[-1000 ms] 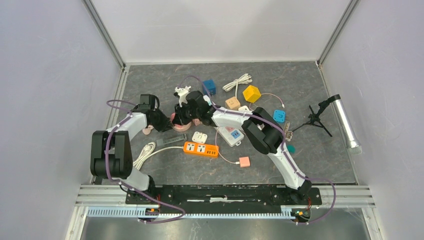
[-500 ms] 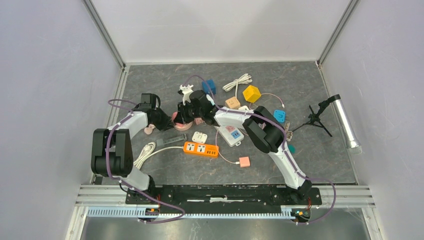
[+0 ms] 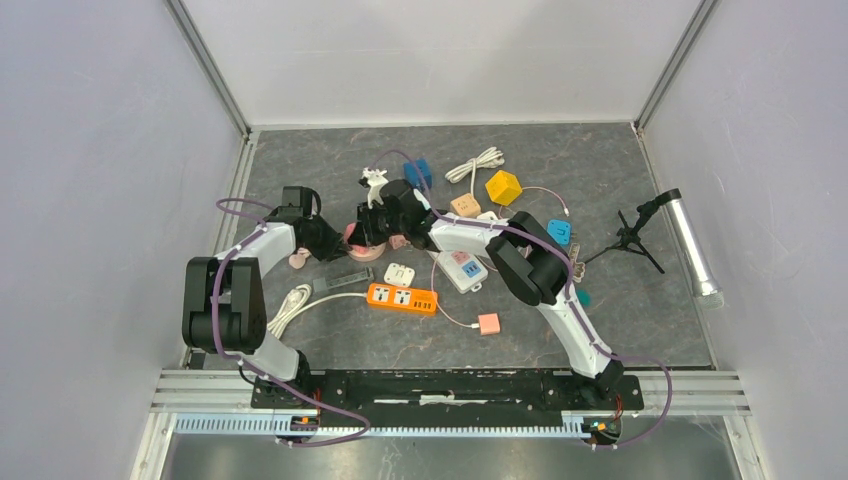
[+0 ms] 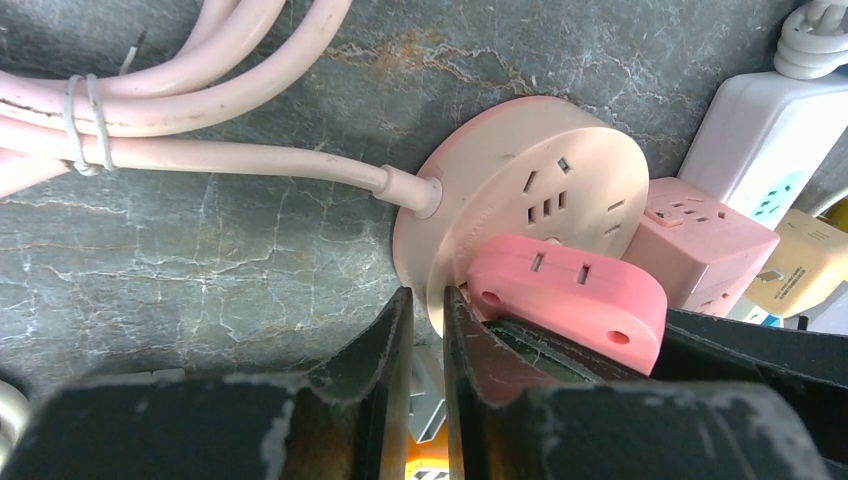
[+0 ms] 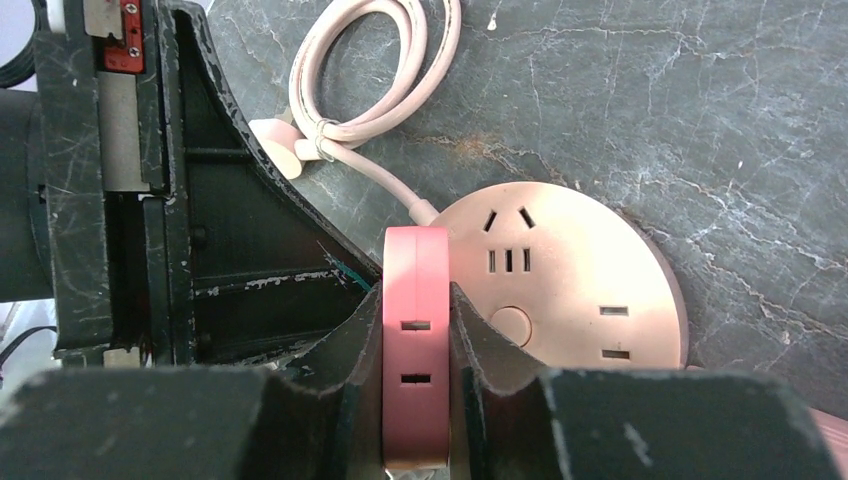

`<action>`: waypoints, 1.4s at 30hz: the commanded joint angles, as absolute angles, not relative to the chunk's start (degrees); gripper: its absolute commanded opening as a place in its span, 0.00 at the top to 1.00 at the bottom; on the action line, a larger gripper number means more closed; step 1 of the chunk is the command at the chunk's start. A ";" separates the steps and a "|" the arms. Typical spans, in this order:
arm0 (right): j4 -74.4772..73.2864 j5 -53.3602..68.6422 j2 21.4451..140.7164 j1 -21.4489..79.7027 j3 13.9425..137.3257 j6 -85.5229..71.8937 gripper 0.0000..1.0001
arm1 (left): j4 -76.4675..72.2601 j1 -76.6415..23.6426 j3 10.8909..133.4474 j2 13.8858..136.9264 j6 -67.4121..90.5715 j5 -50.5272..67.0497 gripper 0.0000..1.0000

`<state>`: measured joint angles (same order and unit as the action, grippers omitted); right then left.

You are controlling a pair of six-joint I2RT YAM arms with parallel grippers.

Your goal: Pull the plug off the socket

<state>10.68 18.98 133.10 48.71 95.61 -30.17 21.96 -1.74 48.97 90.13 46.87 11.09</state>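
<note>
- The right hand is clamped on the deep-pink oblong plastic plug, with one finger flat against each broad side.
- The plug stands on edge against the face of the pale-pink round plastic socket disc, close to its rim. Whether its pins sit in the slots cannot be told.
- The left hand is closed on the disc's rim just beside the plug. Its fingers are almost together, with the edge pinched between them.
- A pale-pink cord leaves the disc's side and runs to a tied coil.
- The disc lies flat on the grey marbled bench, left of middle, where the two arms meet.
- A pink cube adapter sits just beside the disc, with a white power strip beyond it.
- An orange power strip lies nearer the arm bases.
</note>
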 commanded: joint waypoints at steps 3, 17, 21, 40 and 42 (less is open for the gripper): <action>22.02 19.67 122.60 47.75 99.84 -33.94 1.00 | 30.18 -2.11 45.48 94.64 45.71 2.20 0.78; 12.45 9.62 115.84 47.37 102.06 -22.72 1.00 | 28.68 -2.11 47.15 89.83 44.74 3.81 0.78; 10.28 5.05 111.87 46.87 99.28 -19.73 1.00 | 28.02 -2.11 52.34 87.58 42.37 8.20 0.72; -1.12 -6.25 79.67 30.67 61.28 -16.05 1.00 | 35.42 -2.09 67.74 79.81 33.50 10.38 0.00; -4.19 -3.91 77.45 27.92 58.65 -15.73 1.00 | 35.39 -2.11 68.07 79.80 32.89 11.44 0.00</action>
<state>0.36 -5.58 82.59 32.05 62.76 -16.86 34.59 -2.00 65.93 81.28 36.42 8.54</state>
